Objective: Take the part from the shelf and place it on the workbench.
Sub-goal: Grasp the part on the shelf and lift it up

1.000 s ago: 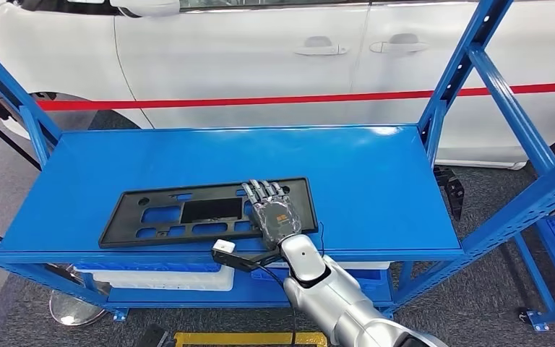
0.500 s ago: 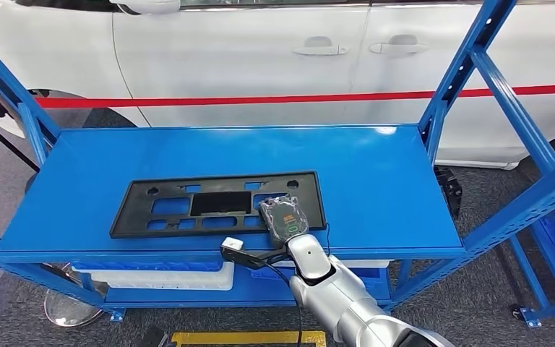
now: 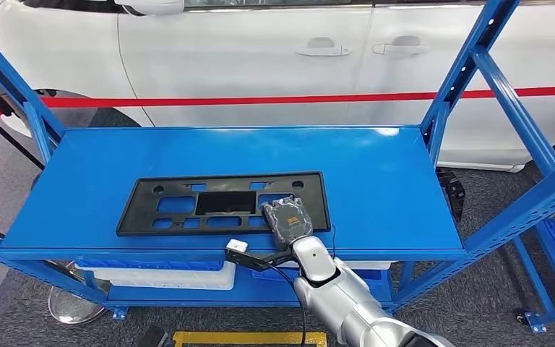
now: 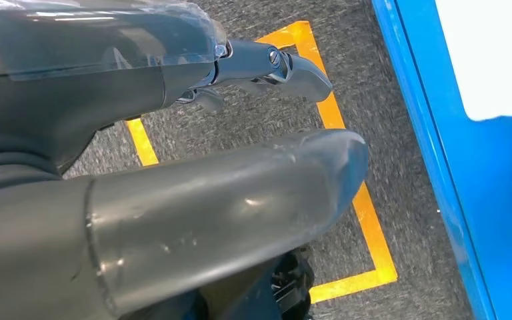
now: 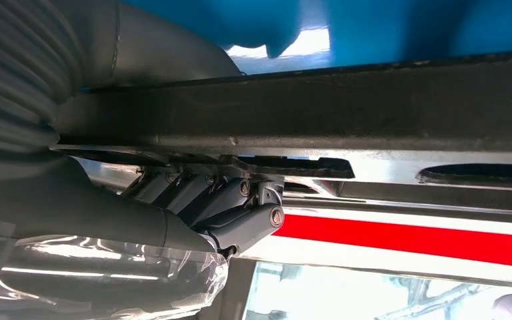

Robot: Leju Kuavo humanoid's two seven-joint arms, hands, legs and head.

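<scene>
A white car (image 3: 260, 50) stands behind a red barrier tape (image 3: 260, 100). Before it is the blue metal shelf (image 3: 376, 181), whose top deck carries the flat black plastic part with cut-out windows (image 3: 188, 206), lying near the front edge. The right robot hand (image 3: 287, 219) grips the part's right end, fingers (image 5: 240, 200) curled through it. The left robot hand (image 4: 173, 167) hangs over grey floor with yellow tape (image 4: 367, 227), grasping nothing, fingers apart.
</scene>
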